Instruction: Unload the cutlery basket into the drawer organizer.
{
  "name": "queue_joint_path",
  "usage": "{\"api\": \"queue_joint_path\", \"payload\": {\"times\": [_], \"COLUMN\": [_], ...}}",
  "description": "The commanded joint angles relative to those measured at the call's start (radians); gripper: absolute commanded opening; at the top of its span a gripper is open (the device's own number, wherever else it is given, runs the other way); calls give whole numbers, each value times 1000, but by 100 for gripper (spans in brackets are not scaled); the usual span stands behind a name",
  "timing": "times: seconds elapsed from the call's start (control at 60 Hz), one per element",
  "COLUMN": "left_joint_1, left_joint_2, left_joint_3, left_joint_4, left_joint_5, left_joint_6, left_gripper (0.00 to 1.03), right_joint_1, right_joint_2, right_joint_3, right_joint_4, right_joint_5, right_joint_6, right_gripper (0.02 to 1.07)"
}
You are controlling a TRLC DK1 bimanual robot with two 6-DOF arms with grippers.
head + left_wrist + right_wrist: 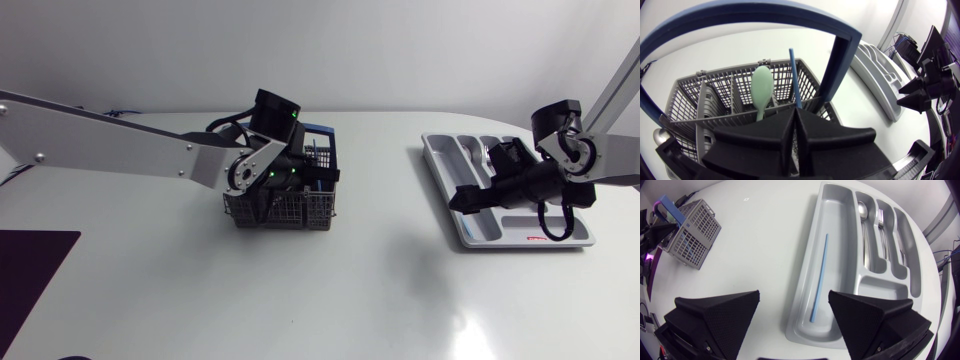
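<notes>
The grey cutlery basket with a blue handle stands left of centre. My left gripper is above its rim, shut on an upright blue stick. A pale green spoon stands in the compartment just ahead of the fingers. The grey drawer organizer lies at the right. My right gripper hovers open over its near end with nothing between the fingers. Another blue stick lies in the long compartment; a metal spoon and fork lie in the narrow ones.
A dark purple mat lies at the table's front left corner. Bare white tabletop stretches between the basket and the organizer.
</notes>
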Motion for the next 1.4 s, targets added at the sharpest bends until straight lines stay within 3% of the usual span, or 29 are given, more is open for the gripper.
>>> {"api": "queue_joint_path", "payload": {"times": [0.0, 0.117, 0.317, 1.083, 1.167, 1.383], "left_joint_1": [0, 0, -2, 14, 10, 7], "left_joint_2": [-37, -38, -35, 101, 104, 42], "left_joint_3": [-43, -34, -4, 157, 157, 81], "left_joint_4": [10, 7, -2, -72, -73, -38], "left_joint_5": [-12, -7, -4, -59, -59, -59], "left_joint_6": [-28, -29, -55, -101, -101, -100], "left_gripper": [6, 20, 34, 34, 32, 4], "right_joint_1": [13, 17, 19, 23, 22, 23], "right_joint_2": [-10, -10, -9, 8, 10, 8], "right_joint_3": [-27, -27, -25, -31, -31, -37], "right_joint_4": [10, 10, 11, 36, 37, 46], "right_joint_5": [7, 8, 10, 16, 18, 27], "right_joint_6": [14, 15, 14, 15, 14, 14], "right_gripper": [101, 101, 101, 101, 101, 101]}}
